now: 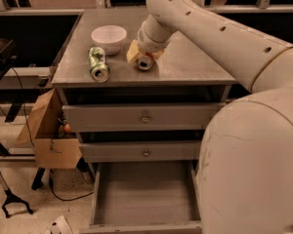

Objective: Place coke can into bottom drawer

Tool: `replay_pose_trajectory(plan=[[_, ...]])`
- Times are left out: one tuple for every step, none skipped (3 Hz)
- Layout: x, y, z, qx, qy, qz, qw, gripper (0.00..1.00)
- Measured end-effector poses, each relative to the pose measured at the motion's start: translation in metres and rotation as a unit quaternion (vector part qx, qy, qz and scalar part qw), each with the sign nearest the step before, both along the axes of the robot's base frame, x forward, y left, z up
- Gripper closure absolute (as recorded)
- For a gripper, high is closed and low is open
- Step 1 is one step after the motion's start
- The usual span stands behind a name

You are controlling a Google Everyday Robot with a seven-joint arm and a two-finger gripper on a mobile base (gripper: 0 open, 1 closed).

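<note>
The coke can (145,62) lies on its side on the cabinet top (195,62), its silver top facing the front edge. My gripper (143,52) is right over and behind the can, at the end of the white arm that reaches in from the right; the wrist hides most of it. A pale yellow piece (132,52) shows just left of the can. The bottom drawer (144,224) is pulled open below, with a bare grey floor.
A dented green and silver can (98,64) lies left of the coke can. A white bowl (109,37) stands behind it. The two upper knobbed drawers (145,117) are shut. A cardboard box (49,135) sits left of the cabinet. My white body (254,169) fills the right foreground.
</note>
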State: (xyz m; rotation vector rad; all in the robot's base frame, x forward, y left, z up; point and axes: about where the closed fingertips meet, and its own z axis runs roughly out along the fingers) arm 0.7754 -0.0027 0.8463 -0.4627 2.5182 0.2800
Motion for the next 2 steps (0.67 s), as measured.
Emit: replay_pose_trajectory(plan=[[-0.004, -0.024, 0.003, -0.015, -0.006, -0.025, 0.9996, 0.63], [-0.011, -0.046, 0.007, -0.024, -0.013, -0.043, 0.9987, 0.87]])
